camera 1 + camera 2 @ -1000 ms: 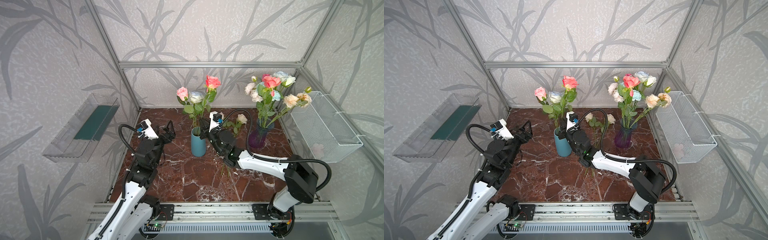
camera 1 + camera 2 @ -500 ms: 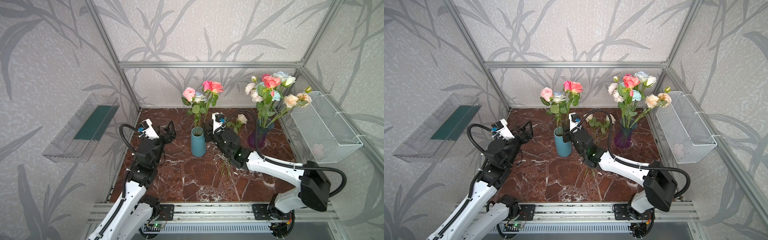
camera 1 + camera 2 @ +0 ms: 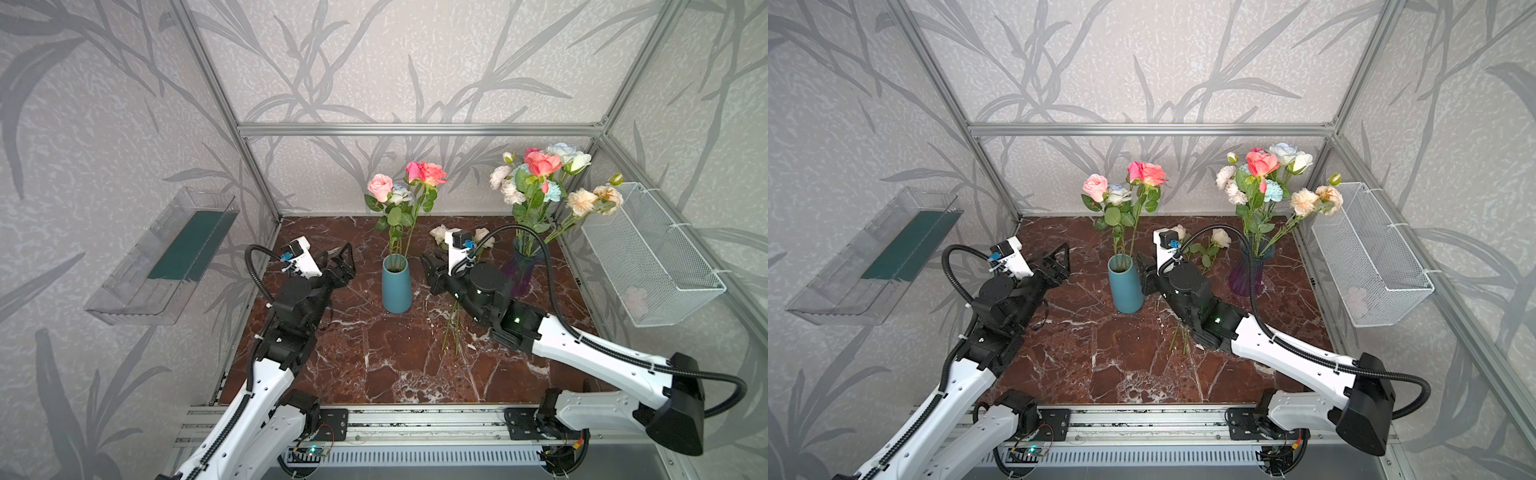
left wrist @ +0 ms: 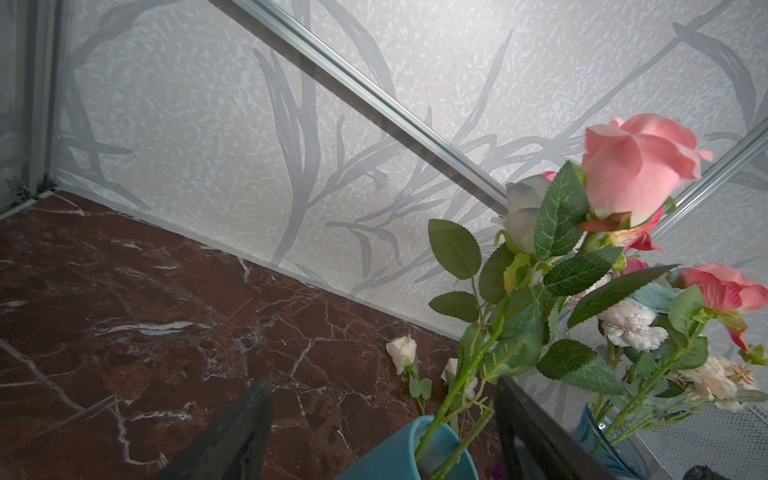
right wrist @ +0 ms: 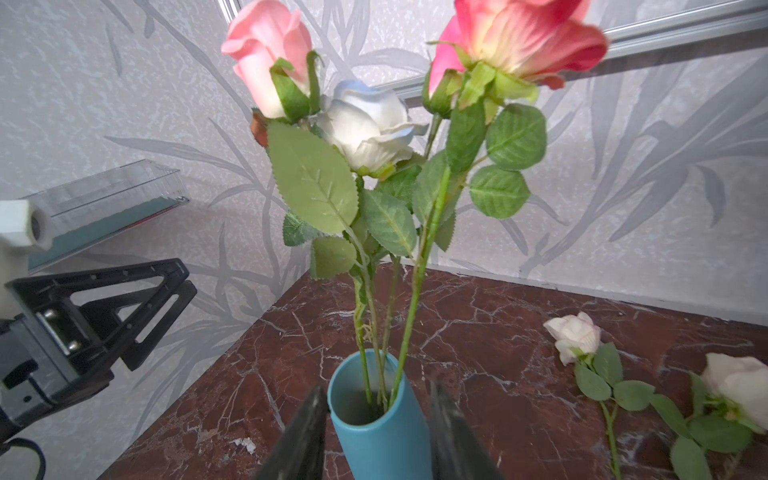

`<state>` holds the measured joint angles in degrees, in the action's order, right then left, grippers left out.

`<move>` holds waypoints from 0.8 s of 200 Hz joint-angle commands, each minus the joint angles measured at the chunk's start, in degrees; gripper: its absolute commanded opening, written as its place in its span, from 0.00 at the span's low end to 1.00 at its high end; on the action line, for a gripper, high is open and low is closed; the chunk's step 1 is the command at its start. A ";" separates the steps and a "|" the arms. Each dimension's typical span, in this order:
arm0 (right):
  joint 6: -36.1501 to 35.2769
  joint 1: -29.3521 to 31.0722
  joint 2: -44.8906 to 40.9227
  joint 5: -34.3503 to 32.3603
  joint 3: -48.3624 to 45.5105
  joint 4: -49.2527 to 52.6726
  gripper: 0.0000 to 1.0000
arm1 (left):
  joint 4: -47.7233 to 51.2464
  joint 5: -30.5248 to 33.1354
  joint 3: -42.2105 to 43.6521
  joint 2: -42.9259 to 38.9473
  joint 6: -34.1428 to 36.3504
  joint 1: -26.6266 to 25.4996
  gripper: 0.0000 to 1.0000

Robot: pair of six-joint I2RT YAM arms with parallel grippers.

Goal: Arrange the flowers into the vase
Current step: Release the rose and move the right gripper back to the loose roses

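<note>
Tabletop (image 3: 374, 365): glossy red-brown marble, white veins.
Right gripper (image 3: 428, 259): drawn back, jaws now parted, empty, just beside the vase (image 3: 397, 286).
Left gripper (image 3: 340, 255): black triangular fingers (image 5: 104, 273) spread wide, empty.
Vase: smooth teal cylinder, upright.
Flowers (image 3: 380, 187): coral rose (image 3: 432, 173) now upright in the vase beside pink and pale-blue blooms; two white roses (image 5: 575, 332) lie on the marble.

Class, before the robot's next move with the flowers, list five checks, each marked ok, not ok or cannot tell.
1. Blue vase upright: ok.
2. Its roses standing inside: ok.
3. Right gripper open, clear of the stems: ok.
4. Left gripper open and empty: ok.
5. Every flower in a vase: not ok; two cream flowers lie on the marble table.
</note>
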<state>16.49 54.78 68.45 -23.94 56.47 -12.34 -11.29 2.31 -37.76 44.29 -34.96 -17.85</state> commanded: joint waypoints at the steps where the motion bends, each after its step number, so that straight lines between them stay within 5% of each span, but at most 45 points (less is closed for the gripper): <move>1: -0.12 -0.44 -3.96 -7.03 -4.48 6.43 0.40 | -1.86 -4.77 -1.54 1.69 -2.55 -2.76 0.78; 27: 3.59 -5.55 -5.02 -4.66 -8.46 13.48 0.29 | 1.78 -6.69 -4.15 5.80 -0.48 -12.94 0.74; 61: 9.59 -16.56 1.96 8.85 -7.86 21.94 0.17 | 3.69 -8.39 -5.67 9.75 1.30 -22.26 0.72; 89: 8.25 -19.35 11.46 10.23 -3.17 24.69 0.15 | 1.98 -11.94 -5.77 10.75 1.29 -24.58 0.72; 129: 8.38 -25.59 29.63 17.40 9.30 30.74 0.29 | 0.21 -20.30 -7.73 12.65 2.59 -26.08 0.73; 160: 8.07 -27.51 43.03 17.52 22.23 40.33 0.29 | 0.04 -19.22 -7.32 11.98 3.12 -26.19 0.75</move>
<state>24.25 28.51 104.75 -8.58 71.44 18.41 -9.52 -15.25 -43.79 56.97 -32.99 -43.79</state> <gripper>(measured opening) 0.286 0.740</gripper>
